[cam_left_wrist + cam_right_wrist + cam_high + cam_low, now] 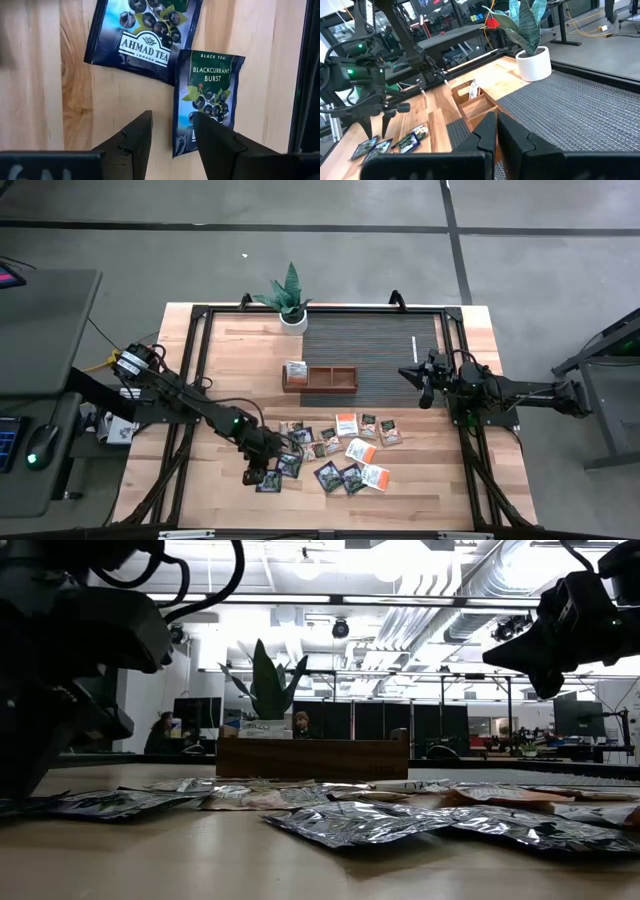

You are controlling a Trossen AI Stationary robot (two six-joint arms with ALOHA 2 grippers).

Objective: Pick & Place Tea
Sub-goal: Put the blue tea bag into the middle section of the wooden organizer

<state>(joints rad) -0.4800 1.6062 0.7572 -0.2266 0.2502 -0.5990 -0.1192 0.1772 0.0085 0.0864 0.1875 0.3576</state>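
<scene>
Several tea sachets [345, 452], dark and white-and-orange, lie flat on the wooden table near its front. My left gripper [172, 134] stands open at the left end of the spread, pointing steeply down. Its fingers straddle one long edge of a dark "Blackcurrant Burst" sachet [210, 90]. One finger is over the sachet and the other over bare wood. In the right wrist view the fingertips [384, 131] stand just above the sachets. A second dark sachet [145, 35] lies beside the first. My right gripper [424, 388] waits shut and level at the table's right, above the dark mat.
A long brown wooden tray [332, 379] stands mid-table with one sachet [295, 369] upright in its left compartment. A potted plant [291, 305] stands behind it at the far edge. A dark ribbed mat [380, 345] covers the far right. Black frame rails [196, 370] border the work area.
</scene>
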